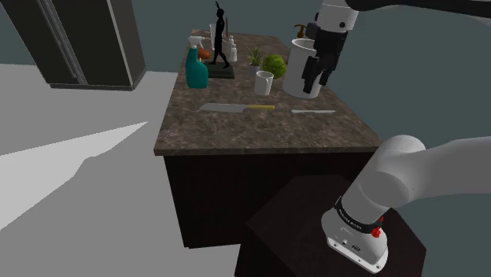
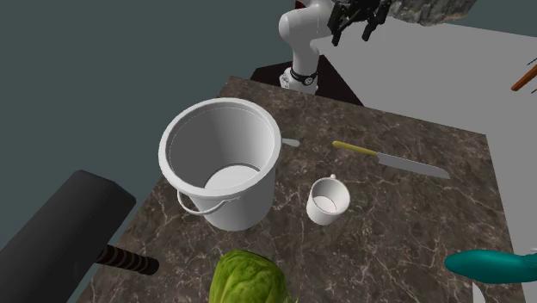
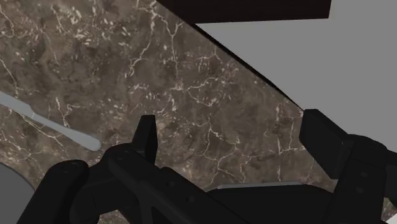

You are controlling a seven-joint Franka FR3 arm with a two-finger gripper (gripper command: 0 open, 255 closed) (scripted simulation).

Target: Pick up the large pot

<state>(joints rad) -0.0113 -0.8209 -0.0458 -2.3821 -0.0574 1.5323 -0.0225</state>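
Observation:
The large pot [image 1: 294, 64] is a white bucket-shaped vessel with a thin bail handle, standing upright on the far right part of the marbled counter [image 1: 236, 130]. In the second exterior view the pot [image 2: 249, 200] stands empty beside a small mug. My black gripper [image 1: 314, 82] hangs in the air in front of the pot on the stand's side, above the counter and apart from it. It also appears high up in the second exterior view as the gripper [image 2: 356, 23]. In the wrist view the gripper [image 3: 235, 137] is open, its fingers [image 3: 146, 132] wide apart with only countertop between them.
Near the pot are a white mug [image 1: 263, 82], a green cabbage [image 1: 274, 64], a yellow-handled knife [image 1: 236, 107] and a grey utensil [image 1: 313, 112]. A teal spray bottle [image 1: 197, 69], a black figurine [image 1: 219, 35] and a small plant [image 1: 254, 57] stand further back. The counter's edge [image 3: 254, 70] runs close by.

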